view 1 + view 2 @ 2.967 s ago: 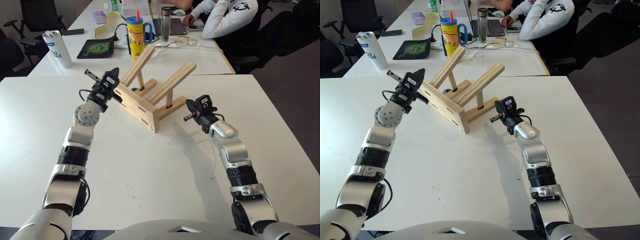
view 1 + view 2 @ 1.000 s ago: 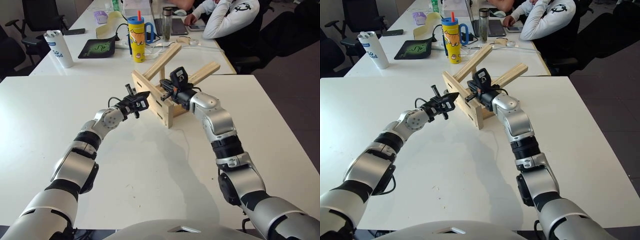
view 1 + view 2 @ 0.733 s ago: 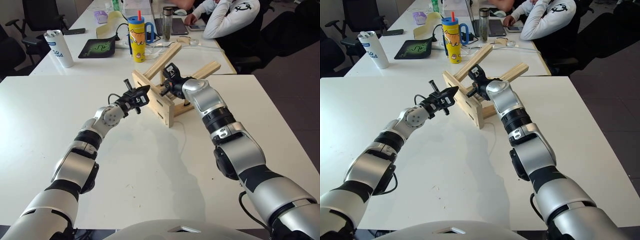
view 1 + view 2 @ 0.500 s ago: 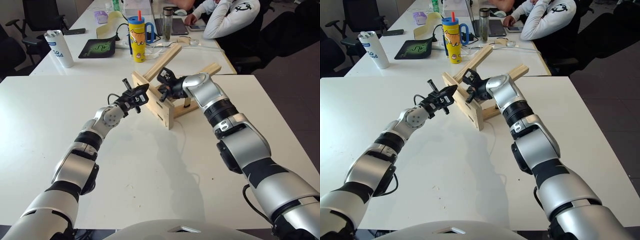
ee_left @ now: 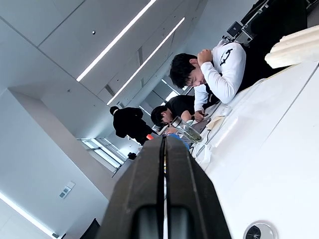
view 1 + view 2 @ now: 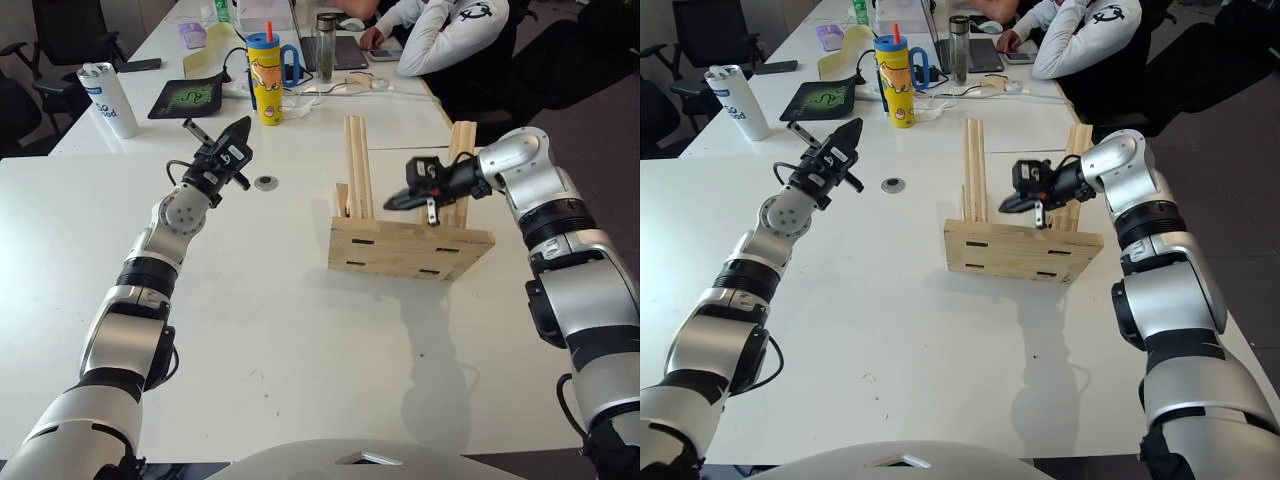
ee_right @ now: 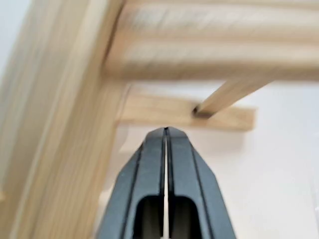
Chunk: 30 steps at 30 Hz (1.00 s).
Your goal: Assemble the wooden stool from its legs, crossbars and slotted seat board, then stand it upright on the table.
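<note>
1. I count one stool (image 6: pixel 410 248) on the white table (image 6: pixel 250 330). It lies on its side toward the far edge, right of the middle.
2. Its seat board stands on edge facing me, with four dark slots in its face. The legs (image 6: pixel 355 165) point toward the far edge. I make out two bars side by side on the left. The right side I cannot count.
3. The right gripper (image 6: pixel 392 202) hangs between the legs, just above the board's top edge. Its jaws are pressed together on nothing.
4. The left gripper (image 6: pixel 240 132) is raised near the far edge, well apart from the stool, jaws closed and empty.
5. One small round disc (image 6: pixel 265 183) lies between that gripper and the stool.
6. On the next table stand one yellow cup (image 6: pixel 265 65) and one white tumbler (image 6: pixel 98 95).
</note>
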{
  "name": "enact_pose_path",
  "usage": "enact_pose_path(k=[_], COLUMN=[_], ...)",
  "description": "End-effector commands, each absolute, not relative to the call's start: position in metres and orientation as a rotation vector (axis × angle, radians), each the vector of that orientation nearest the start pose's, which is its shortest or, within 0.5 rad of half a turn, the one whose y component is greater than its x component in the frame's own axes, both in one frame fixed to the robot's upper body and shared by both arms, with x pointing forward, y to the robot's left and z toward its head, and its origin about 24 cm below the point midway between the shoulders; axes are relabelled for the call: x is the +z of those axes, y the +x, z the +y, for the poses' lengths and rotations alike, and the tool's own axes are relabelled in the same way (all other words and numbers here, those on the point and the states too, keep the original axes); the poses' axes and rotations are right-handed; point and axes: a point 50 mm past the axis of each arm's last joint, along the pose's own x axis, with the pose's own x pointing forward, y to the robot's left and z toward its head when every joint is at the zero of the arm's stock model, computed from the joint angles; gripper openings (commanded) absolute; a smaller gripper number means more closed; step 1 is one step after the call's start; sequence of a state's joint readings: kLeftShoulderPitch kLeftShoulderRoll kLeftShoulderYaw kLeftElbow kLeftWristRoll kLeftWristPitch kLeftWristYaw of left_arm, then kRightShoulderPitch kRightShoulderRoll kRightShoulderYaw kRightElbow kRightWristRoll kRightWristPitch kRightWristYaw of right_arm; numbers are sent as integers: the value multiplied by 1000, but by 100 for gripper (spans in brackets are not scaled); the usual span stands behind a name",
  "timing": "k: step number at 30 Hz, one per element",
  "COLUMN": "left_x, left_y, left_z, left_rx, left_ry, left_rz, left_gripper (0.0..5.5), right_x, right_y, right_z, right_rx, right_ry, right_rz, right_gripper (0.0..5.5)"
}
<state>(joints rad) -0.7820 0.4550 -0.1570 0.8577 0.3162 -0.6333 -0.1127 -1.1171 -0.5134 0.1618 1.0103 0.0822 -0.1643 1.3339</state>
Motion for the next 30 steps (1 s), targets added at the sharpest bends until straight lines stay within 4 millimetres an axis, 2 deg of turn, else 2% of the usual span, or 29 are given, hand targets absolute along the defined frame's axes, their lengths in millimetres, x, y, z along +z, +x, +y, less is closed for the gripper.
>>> enact_pose_path(k=[1, 3, 7, 8, 10, 12, 14, 15, 18, 21, 23, 30], left_x=[123, 120, 110, 108, 104, 100, 98, 97, 97, 100, 99, 79], left_y=[358, 352, 336, 333, 327, 324, 321, 320, 319, 319, 318, 319], left_z=[182, 182, 187, 188, 191, 192, 192, 192, 190, 185, 182, 181], left_rx=[-382, -379, -346, -336, -312, -300, -296, -296, -295, -299, -304, -322], left_ry=[820, 796, 747, 735, 711, 699, 696, 697, 698, 677, 662, 642], left_rz=[-390, -387, -367, -359, -340, -325, -312, -307, -298, -304, -303, -229], left_gripper=[1, 1, 1, 1, 1, 1, 1, 1, 1, 1, 1, 1], right_x=[278, 272, 228, 210, 160, 121, 93, 76, 57, 61, 69, 84], right_y=[394, 400, 396, 392, 377, 363, 356, 353, 355, 356, 356, 370], right_z=[-184, -208, -280, -297, -321, -329, -322, -312, -280, -243, -230, -200], right_rx=[908, 648, 70, -50, -208, -256, -216, -141, 86, 414, 533, 588], right_ry=[-76, -51, -36, -61, -158, -210, -224, -183, -164, -60, -39, -39], right_rz=[-354, -336, -193, -116, 82, 223, 317, 385, 414, 346, 307, 253], right_gripper=[0, 0, 0, 0, 0, 0, 0, 0, 0, 0, 0, 0])
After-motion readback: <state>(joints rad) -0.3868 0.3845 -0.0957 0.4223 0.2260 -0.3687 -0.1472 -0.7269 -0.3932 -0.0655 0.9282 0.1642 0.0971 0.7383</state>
